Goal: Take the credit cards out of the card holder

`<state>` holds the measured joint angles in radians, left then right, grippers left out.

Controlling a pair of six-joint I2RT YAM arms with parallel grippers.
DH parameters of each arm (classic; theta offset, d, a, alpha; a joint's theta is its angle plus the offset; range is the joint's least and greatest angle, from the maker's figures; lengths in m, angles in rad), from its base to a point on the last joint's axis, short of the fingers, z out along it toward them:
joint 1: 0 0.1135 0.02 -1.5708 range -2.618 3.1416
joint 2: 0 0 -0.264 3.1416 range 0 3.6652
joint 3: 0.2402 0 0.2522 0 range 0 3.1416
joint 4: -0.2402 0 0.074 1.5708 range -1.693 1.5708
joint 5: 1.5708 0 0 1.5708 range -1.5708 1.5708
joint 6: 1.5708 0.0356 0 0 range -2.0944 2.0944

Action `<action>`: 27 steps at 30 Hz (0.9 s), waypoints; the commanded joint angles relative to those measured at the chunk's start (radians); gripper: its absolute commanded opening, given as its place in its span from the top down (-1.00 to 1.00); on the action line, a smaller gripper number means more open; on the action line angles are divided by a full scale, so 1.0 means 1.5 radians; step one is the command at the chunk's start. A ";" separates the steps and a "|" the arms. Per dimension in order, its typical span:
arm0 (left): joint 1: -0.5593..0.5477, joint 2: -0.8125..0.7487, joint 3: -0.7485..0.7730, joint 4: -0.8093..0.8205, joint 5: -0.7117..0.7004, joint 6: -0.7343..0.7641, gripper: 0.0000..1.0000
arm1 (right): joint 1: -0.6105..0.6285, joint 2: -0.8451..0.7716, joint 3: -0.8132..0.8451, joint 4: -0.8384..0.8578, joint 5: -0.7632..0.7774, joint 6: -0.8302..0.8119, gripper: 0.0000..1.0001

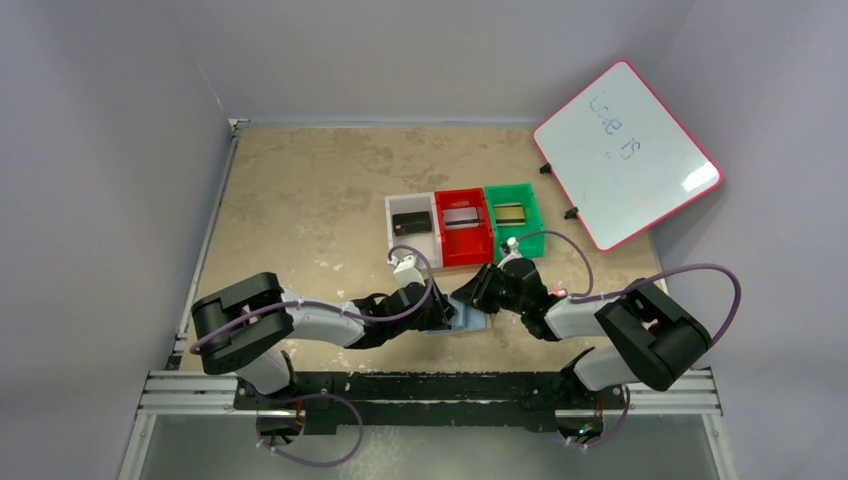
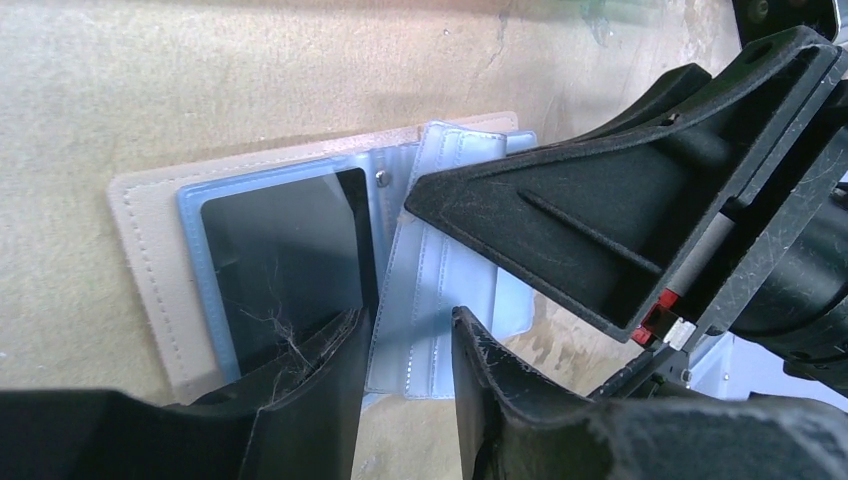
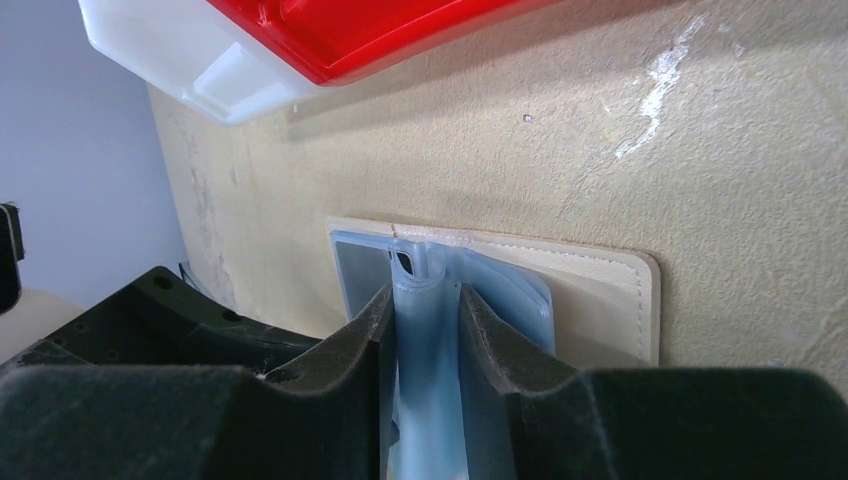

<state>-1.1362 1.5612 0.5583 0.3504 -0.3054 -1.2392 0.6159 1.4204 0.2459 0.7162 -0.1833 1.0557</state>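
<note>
Right fingers (image 3: 345, 345) pinch the card holder's (image 3: 600, 290) upright blue flap (image 3: 425, 330).

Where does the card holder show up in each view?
Top external: card holder, low centre, a pale blue patch.
Left wrist: centre-left, lying open.
Right wrist: lower centre, tan cover showing.
Shared landmark: its raised blue-grey pocket leaf, pinched by the right hand.
</note>
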 commanded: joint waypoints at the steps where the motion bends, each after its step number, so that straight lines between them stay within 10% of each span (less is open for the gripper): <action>1: -0.005 0.020 0.012 0.038 0.026 -0.013 0.30 | -0.005 0.008 -0.013 -0.032 0.000 -0.006 0.38; 18: -0.006 0.051 0.073 0.089 0.091 0.029 0.46 | -0.007 -0.233 0.084 -0.324 0.113 -0.069 -0.53; 27: -0.023 0.130 0.156 0.078 0.165 0.066 0.36 | -0.007 -0.394 0.114 -0.498 0.245 -0.064 -0.57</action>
<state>-1.1488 1.7092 0.7216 0.4332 -0.1310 -1.1889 0.6090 0.9119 0.3782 0.1047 0.0662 0.9676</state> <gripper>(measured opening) 0.296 0.784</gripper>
